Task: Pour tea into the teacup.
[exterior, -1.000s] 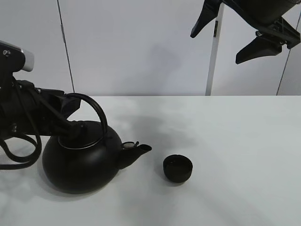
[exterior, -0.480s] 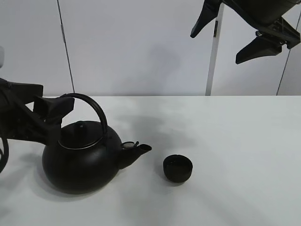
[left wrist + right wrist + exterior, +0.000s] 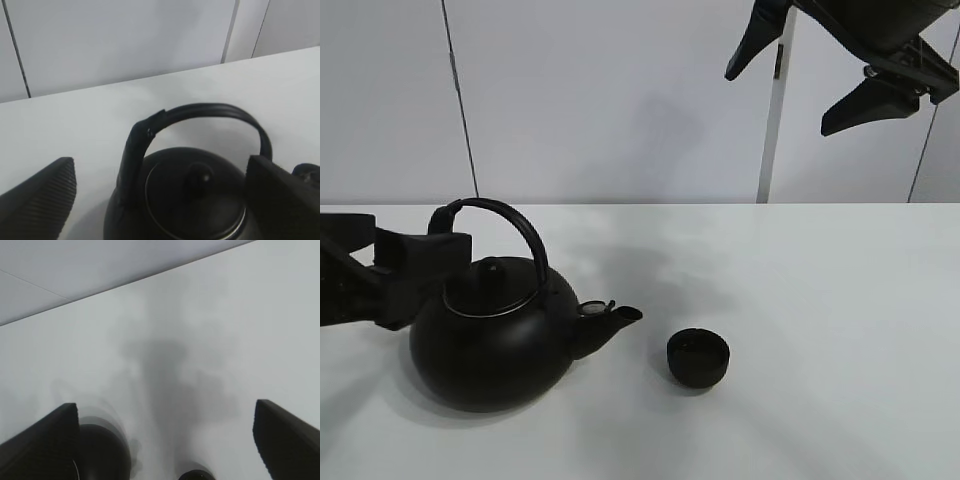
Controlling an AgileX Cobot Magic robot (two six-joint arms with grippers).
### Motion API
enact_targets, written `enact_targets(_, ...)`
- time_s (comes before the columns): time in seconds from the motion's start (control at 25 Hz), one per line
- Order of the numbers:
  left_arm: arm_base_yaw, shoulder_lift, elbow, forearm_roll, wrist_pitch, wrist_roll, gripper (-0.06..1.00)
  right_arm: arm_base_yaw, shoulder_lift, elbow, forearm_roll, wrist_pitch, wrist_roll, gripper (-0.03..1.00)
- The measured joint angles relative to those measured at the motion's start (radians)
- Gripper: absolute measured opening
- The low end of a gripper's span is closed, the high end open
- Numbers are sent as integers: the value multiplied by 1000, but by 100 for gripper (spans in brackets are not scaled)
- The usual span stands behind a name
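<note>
**Exterior high view: kettle stands free, cup waits beside its spout**

Exterior high view shows the kettle (image 3: 490, 340) upright on the white table (image 3: 820, 300) at the lower left of the frame, its spout (image 3: 615, 320) aimed right toward the teacup (image 3: 698, 357), which sits near the lower centre, just beside the spout tip but apart from it. That pairing looks deliberate: judged from the layout, a tilt of the kettle would send liquid toward the cup. No stream of tea is visible, and whether the cup holds any cannot be told

The left gripper (image 3: 415, 265) sits at the left edge, level with the arched handle (image 3: 515, 225). In the left wrist view its fingers (image 3: 37, 197) are spread wide on either side of the kettle, with the handle between them and no contact, so the claw holds nothing

The right gripper (image 3: 840, 70) hangs high in the upper right of the frame, well apart from everything, its fingers (image 3: 285, 435) spread wide and empty; it seems parked out of the way

No brand, label or writing can be read on any item
</note>
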Motion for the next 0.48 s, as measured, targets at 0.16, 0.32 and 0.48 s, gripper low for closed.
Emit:
enact_targets(0.16,0,-94,2,16,19,-20,66,0,0,0,0,0,0,65)
enact_targets(0.32,0,-227,-19,2,212,-21,66,0,0,0,0,0,0,65)
enact_targets(0.48,0,-357,-181,10,638,-22,66,0,0,0,0,0,0,65)
